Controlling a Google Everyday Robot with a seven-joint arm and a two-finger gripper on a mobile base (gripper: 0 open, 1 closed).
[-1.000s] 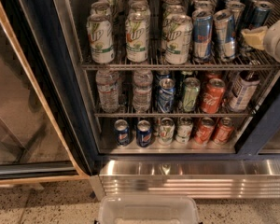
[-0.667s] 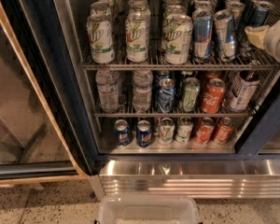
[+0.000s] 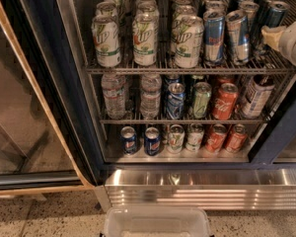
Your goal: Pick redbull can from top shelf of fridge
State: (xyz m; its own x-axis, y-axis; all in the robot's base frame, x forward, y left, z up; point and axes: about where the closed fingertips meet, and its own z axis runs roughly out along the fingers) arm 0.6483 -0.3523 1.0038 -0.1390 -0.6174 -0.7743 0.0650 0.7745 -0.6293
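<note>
The fridge (image 3: 37, 58) stands open, with a dark frame. Its top shelf (image 3: 187, 69) is a grey wire rack. Several slim blue-and-silver redbull cans stand in rows at the shelf's right, the front two being one can (image 3: 213, 36) and its neighbour (image 3: 237, 32). My gripper (image 3: 275, 36), white with a beige tip, reaches in from the right edge at top-shelf height. It is just right of the front redbull cans, beside a darker can (image 3: 275, 13) behind it. It holds nothing that I can see.
White-green 7UP cans (image 3: 144, 38) fill the top shelf's left and middle. Water bottles (image 3: 113, 95) and soda cans (image 3: 224, 100) stand on the middle rack, and more cans on the bottom rack. The glass door (image 3: 15, 107) is at the left. A ribbed steel base panel (image 3: 202, 189) and a clear plastic bin (image 3: 157, 223) are below.
</note>
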